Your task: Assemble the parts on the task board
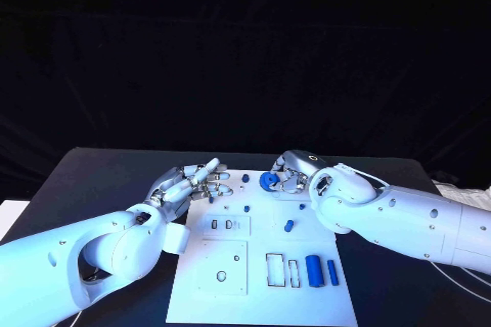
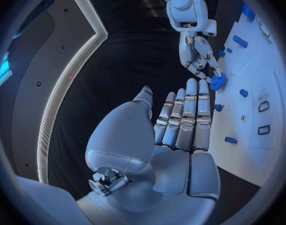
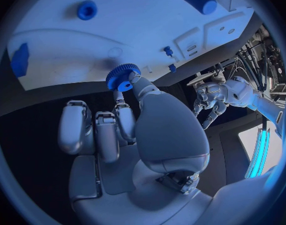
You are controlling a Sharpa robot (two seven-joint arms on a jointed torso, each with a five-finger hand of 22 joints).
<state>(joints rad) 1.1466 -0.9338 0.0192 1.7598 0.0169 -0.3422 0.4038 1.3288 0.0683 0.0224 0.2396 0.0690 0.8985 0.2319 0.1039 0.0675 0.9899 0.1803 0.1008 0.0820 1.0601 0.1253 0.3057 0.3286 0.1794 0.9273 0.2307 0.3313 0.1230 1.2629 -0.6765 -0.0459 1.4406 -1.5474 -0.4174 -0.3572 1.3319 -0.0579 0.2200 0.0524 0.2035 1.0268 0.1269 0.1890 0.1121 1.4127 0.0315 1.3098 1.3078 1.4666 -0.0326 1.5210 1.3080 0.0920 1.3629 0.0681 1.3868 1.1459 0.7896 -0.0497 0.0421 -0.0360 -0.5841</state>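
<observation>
Right robot hand pinching blue gear above task board; left robot hand released

A robotics lab: black-draped table, white task board, dark backdrop, lit panel strips beyond.

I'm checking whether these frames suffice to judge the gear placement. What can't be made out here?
- Head view: the right hand covers part of the blue gear, so whether it touches the task board or sits on a peg is unclear.
- Head view: the left hand hides the board's corner beneath it.
- Right wrist view: the gear hides the board under it.
</observation>
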